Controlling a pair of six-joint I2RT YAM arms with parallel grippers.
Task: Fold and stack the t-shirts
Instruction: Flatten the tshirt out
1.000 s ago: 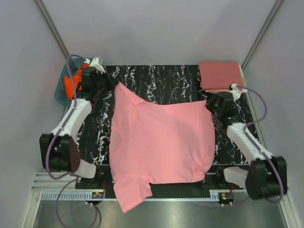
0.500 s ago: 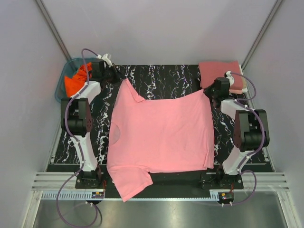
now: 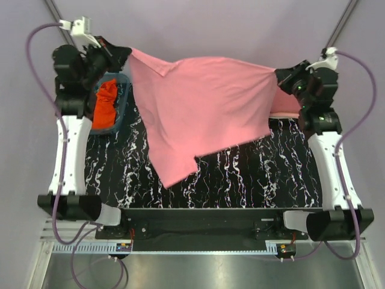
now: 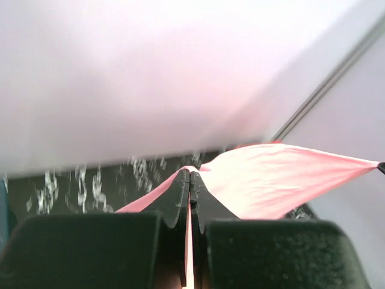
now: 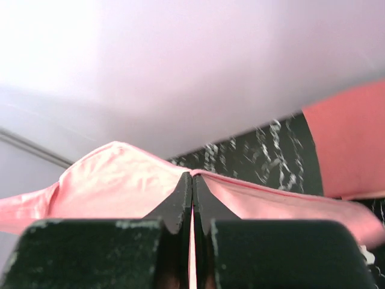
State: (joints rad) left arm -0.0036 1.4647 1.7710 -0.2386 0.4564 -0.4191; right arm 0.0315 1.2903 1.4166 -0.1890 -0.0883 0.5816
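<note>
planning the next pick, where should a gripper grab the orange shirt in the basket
Pinch a raised fold near the middle of the orange shirt, coming straight down from above. It lies bunched inside the basket, whose walls would likely block a sideways approach.

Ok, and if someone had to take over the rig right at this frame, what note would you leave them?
Grippers: the left gripper is shut on one end of the light pink t-shirt, and the right gripper is shut on the other end.
Position: the shirt hangs spread between them, raised over the far side of the table, its lower end drooping toward the tabletop.
Done: a rose-red t-shirt lies folded at the far right.
Left: lay down, fold and stack the pink one. The orange t-shirt sits unfolded in the teal basket, far left.
</note>
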